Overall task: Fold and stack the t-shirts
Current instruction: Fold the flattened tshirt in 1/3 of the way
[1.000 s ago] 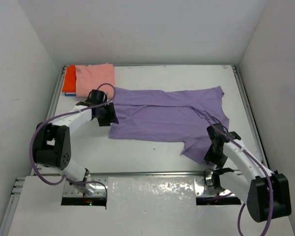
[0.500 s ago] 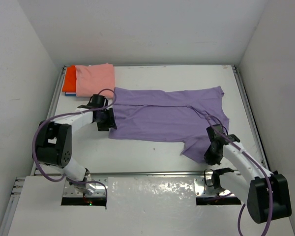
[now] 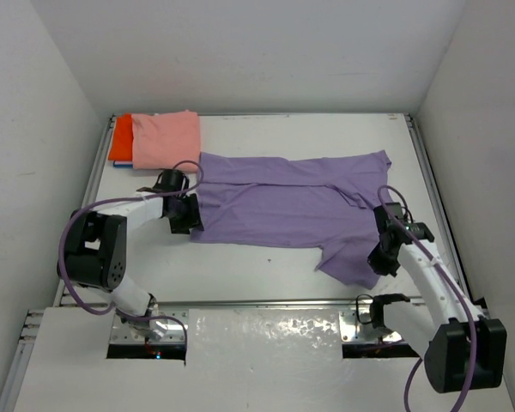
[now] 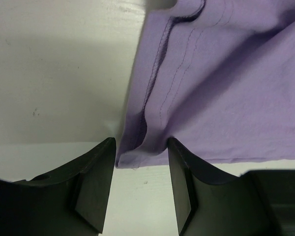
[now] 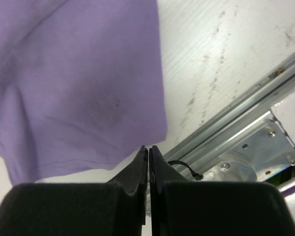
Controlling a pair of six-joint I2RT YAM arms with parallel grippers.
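A purple t-shirt (image 3: 292, 206) lies spread across the middle of the table, with one part hanging down toward the front right (image 3: 348, 256). My left gripper (image 3: 187, 216) is open at its front left corner. In the left wrist view that corner (image 4: 137, 152) lies between the open fingers (image 4: 96, 182) of the gripper (image 4: 141, 143). My right gripper (image 3: 380, 260) is shut and empty at the shirt's front right edge. In the right wrist view its tips (image 5: 148, 147) sit just below the purple hem (image 5: 88, 98). A folded pink shirt (image 3: 166, 137) lies on an orange one (image 3: 120, 137) at the back left.
A metal rail (image 5: 236, 123) with a bracket (image 5: 255, 147) and a black cable runs along the table's front edge, just in front of my right gripper. White walls enclose the table (image 3: 266, 257) on three sides.
My right arm has moved up and back a little, its gripper now at the shirt's right edge. My left gripper has lowered slightly onto the shirt's left corner. The shirt has not moved.
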